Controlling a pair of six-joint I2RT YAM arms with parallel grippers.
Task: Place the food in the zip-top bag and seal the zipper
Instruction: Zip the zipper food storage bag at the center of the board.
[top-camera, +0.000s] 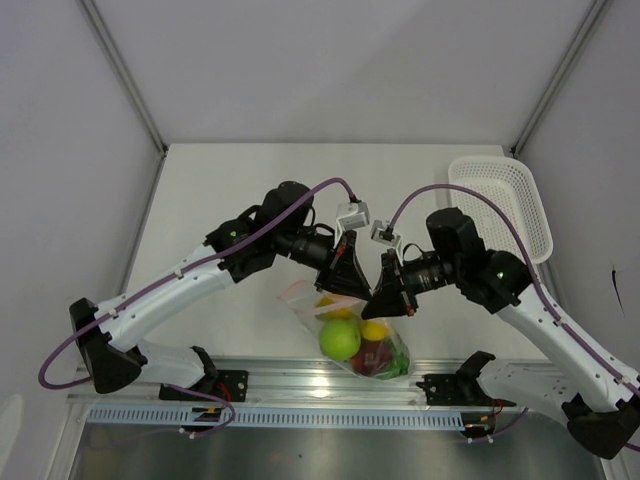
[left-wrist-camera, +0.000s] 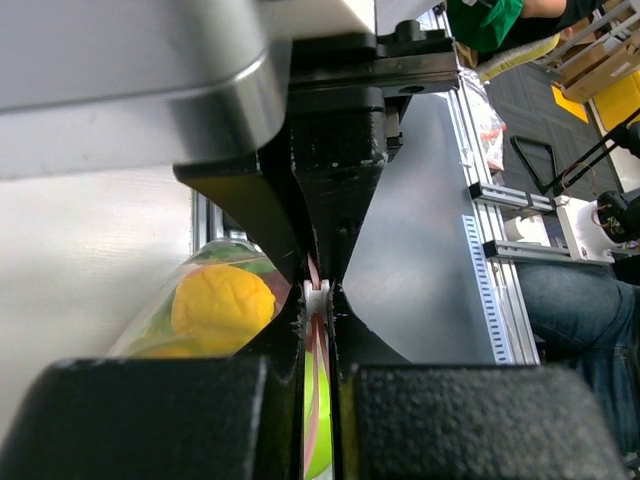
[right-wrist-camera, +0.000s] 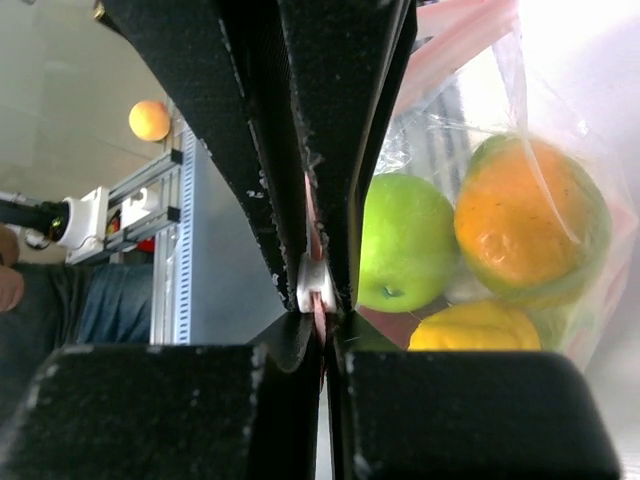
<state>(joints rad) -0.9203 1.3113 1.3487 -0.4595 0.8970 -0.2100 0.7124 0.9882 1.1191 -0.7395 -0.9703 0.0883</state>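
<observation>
Bag (top-camera: 375, 352) at the table's (top-camera: 230, 190) near edge, mouth toward the grippers, long axis running back to the rail (top-camera: 300, 378). Left gripper (top-camera: 340, 290) and right gripper (top-camera: 385, 303) each pinch the zipper (right-wrist-camera: 455, 30), jaws almost closed. Food (top-camera: 340, 340) inside.

Glossy crinkled plastic zip-top bag (top-camera: 298, 297)

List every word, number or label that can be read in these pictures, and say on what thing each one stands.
No text can be read in any view.
zip-top bag: only a pink strip, no letters visible.
white basket: plain mesh, no label visible.
orange-yellow marks by the left arm's base: too small to read.
</observation>
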